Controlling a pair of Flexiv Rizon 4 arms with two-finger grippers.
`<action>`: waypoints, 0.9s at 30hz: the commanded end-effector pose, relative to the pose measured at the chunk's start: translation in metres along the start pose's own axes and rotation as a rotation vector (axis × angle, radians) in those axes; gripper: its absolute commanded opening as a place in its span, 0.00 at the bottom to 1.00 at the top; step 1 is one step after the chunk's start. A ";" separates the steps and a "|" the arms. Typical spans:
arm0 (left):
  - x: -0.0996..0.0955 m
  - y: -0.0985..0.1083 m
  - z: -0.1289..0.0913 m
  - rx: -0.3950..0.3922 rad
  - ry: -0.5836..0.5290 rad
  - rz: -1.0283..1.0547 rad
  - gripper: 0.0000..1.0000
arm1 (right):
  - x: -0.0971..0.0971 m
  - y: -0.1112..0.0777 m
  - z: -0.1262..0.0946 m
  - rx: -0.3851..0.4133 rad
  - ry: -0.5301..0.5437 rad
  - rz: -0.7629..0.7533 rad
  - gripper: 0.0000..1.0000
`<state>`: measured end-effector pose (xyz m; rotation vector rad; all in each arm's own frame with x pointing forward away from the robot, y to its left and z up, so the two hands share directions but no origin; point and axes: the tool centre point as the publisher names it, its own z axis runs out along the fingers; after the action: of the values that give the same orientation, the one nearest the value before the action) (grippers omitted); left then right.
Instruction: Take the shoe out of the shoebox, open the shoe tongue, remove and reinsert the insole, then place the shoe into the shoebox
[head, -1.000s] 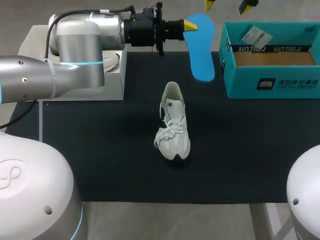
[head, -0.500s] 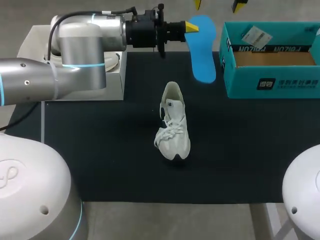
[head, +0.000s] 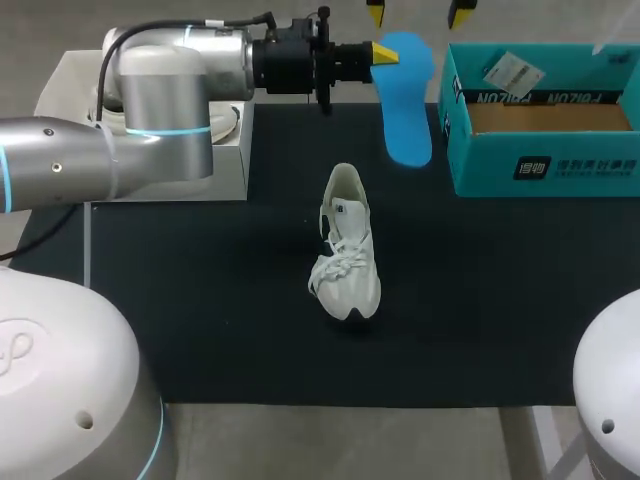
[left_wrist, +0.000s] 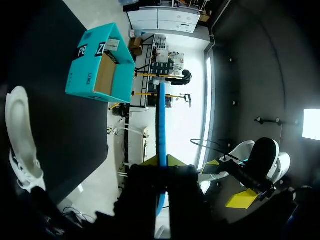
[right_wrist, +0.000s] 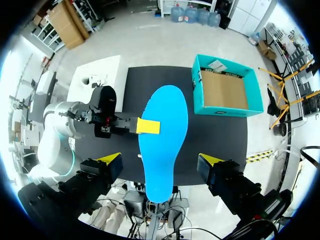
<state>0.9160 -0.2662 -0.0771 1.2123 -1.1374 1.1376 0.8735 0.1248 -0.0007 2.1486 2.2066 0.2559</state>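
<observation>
My left gripper (head: 385, 52) is shut on the edge of the blue insole (head: 405, 95) and holds it in the air over the mat's far side, between shoe and box. In the left wrist view the insole (left_wrist: 161, 125) shows edge-on, rising from between that gripper's (left_wrist: 161, 161) yellow tips. The white shoe (head: 346, 246) lies at mid-mat, heel toward the back. The teal shoebox (head: 540, 150) stands open at the back right. My right gripper (right_wrist: 161, 160) hangs open high above the insole (right_wrist: 163, 135), its fingers apart from it; its yellow tips (head: 375, 12) show at the head view's far edge.
A white stand (head: 70, 90) at the back left lies behind my left arm. A paper tag (head: 512, 70) rests in the shoebox. The black mat (head: 200, 300) covers the table around the shoe.
My right gripper's yellow tips have slid left along the far edge of the head view. The left arm and the insole shifted slightly right early on, then held still.
</observation>
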 end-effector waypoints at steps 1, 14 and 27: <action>0.000 0.000 0.000 0.000 0.001 0.000 0.00 | 0.001 -0.002 0.001 -0.004 0.018 0.001 1.00; 0.000 0.000 0.000 -0.005 0.013 -0.014 0.00 | 0.001 -0.002 0.001 0.000 0.026 -0.001 1.00; 0.000 0.000 0.000 -0.005 0.013 -0.014 0.00 | 0.001 -0.002 0.001 0.000 0.026 -0.001 1.00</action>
<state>0.9165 -0.2663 -0.0772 1.2032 -1.1179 1.1304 0.8710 0.1259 -0.0012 2.1558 2.2218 0.2845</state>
